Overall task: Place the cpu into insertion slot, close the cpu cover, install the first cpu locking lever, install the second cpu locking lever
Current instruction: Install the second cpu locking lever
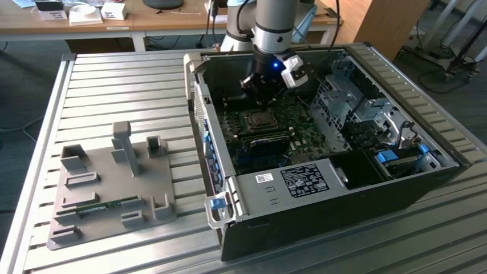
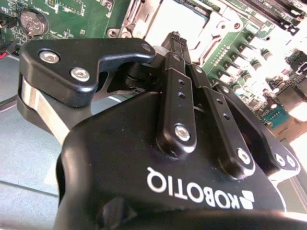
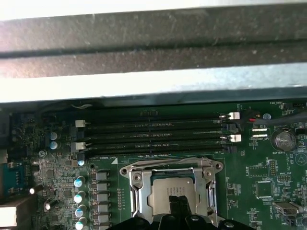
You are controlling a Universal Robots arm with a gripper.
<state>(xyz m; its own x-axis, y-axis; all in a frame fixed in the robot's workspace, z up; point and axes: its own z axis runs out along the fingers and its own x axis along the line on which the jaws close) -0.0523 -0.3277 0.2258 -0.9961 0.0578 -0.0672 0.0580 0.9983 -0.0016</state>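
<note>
The cpu (image 3: 173, 194) sat flat in the insertion slot (image 3: 139, 201) with the cpu cover (image 3: 170, 168) framing it, apparently down, on the green motherboard (image 3: 249, 172) inside the open computer case (image 1: 304, 188) lying on the slatted metal surface (image 1: 114, 85). The gripper (image 3: 178, 203) hung directly over the chip, jaws drawn together to a narrow tip with nothing visibly between them, probably because a slim closed tip suits pressing or hooking socket hardware, though contact couldn't be confirmed. The grey parts fixture (image 1: 114, 188) sat well apart on the exterior view's left, outside the case.
</note>
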